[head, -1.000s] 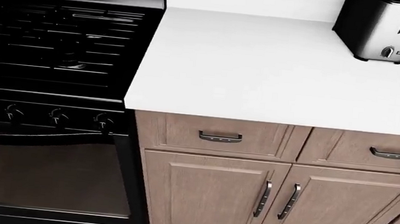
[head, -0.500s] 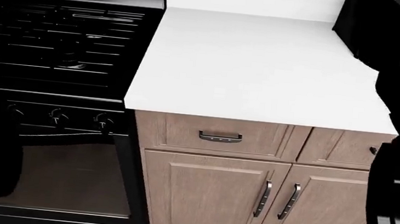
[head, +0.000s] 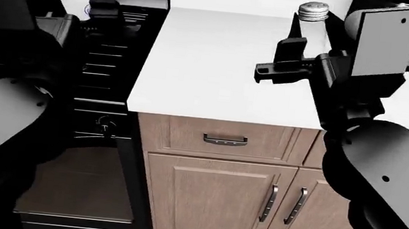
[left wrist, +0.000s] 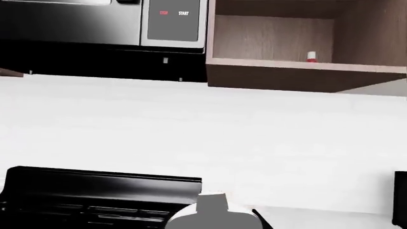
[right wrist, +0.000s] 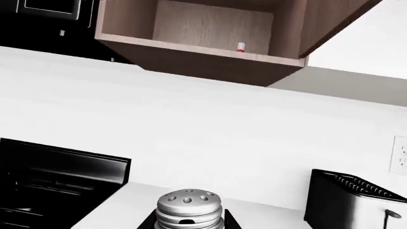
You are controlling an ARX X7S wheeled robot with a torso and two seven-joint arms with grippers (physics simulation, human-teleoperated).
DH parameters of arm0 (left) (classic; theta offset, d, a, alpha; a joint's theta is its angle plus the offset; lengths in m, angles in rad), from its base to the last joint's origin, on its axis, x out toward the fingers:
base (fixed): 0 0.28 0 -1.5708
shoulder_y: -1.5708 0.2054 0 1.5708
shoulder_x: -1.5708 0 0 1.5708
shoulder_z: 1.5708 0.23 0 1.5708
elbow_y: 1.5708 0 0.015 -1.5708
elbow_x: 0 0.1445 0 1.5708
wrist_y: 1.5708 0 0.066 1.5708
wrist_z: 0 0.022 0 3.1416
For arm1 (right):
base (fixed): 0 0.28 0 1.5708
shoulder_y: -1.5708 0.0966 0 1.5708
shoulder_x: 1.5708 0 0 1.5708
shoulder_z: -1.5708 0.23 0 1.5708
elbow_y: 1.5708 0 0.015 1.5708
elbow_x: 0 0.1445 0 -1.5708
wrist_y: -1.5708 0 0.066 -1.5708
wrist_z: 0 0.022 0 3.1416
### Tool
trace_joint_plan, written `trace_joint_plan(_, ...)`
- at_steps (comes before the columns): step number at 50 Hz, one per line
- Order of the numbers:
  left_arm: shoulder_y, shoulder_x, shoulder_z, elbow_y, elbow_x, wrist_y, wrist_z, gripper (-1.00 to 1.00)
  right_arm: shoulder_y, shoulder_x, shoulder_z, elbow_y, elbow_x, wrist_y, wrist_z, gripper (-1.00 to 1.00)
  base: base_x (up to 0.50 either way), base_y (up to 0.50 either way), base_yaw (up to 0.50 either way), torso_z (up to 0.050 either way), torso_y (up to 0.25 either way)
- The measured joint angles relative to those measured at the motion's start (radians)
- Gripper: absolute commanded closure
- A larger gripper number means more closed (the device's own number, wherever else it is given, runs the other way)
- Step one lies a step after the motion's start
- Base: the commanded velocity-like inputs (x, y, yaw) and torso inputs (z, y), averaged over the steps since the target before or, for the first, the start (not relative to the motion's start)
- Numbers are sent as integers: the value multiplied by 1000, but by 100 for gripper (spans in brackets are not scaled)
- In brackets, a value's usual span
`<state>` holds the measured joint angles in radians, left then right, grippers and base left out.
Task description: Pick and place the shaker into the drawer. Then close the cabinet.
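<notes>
Left tool (head: pixel 104 5): I see it over the stove (head: pixel 114 44), raised; I cannot tell whether it is clenched or released.
Desk (head: pixel 217 65): white, bare in the middle.
Drawer (head: pixel 224 139): pushed in under the desk edge.
Right tool (head: pixel 289 58): I have it above the desk, clenched around the shaker (head: pixel 313 11).
Shaker: upright in that tool, silver cap on top.

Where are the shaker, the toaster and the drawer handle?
shaker (right wrist: pixel 189 206), right wrist view, silver perforated cap
toaster (right wrist: pixel 356 202), right wrist view, black side
drawer handle (head: pixel 224 140), head view, middle of the bar
</notes>
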<state>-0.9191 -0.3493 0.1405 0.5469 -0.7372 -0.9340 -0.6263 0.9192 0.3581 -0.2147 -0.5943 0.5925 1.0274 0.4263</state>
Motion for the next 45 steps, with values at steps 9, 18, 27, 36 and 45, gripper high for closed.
trace_joint_plan(9,138,-16,56,-23,125,161,35,100,-184,38,29,-62,-14,-85,5,100,0,0,0,0,0)
trace_joint_plan(18,253,-25,93,-66,215,322,79,100,-359,73,52,-97,-35,-198,-18,100,0,0,0,0,0)
trace_joint_plan(27,345,-30,107,-99,241,429,122,100,-487,103,57,-124,-83,-321,-41,100,0,0,0,0,0)
trace_joint_plan(36,378,-36,111,-96,243,460,135,100,-556,119,60,-142,-118,-399,-49,100,0,0,0,0,0)
trace_joint_plan(45,394,-40,113,-86,244,475,137,100,-584,124,59,-156,-141,-435,-42,100,-384,0,0,0,0)
